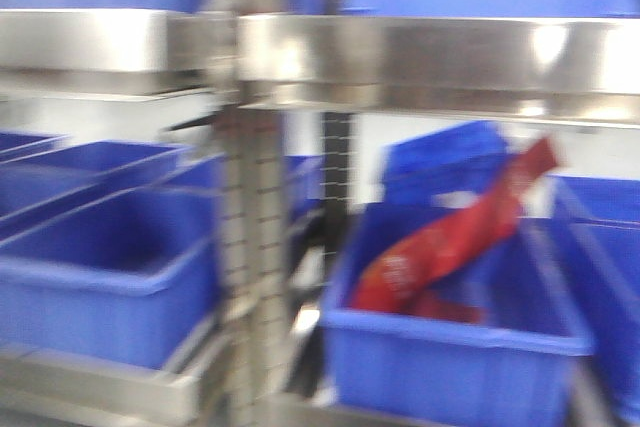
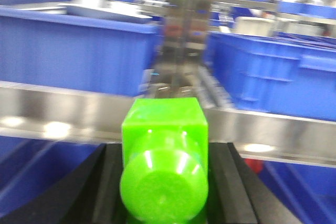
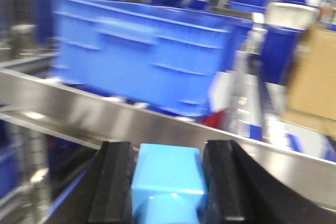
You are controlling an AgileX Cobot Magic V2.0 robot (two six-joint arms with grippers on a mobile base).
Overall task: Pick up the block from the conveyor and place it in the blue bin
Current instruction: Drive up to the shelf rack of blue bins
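A bright green block (image 2: 164,174) with a round knob sits between the black fingers (image 2: 107,184) of my left gripper (image 2: 165,153), which is shut on it. A light blue block (image 3: 167,179) is clamped in my right gripper (image 3: 167,156), black pads pressing both of its sides. Both grippers hover in front of a steel shelf rail (image 2: 52,114) with blue bins (image 2: 73,51) behind it. In the right wrist view a large blue bin (image 3: 142,51) stands behind the rail (image 3: 105,121). The conveyor is out of view. All views are motion-blurred.
The front view shows steel racking (image 1: 250,247) with an empty blue bin (image 1: 110,297) at lower left and another blue bin (image 1: 450,367) holding a red packet (image 1: 450,237). More blue bins fill the shelf above. A cardboard box (image 3: 312,77) stands at right in the right wrist view.
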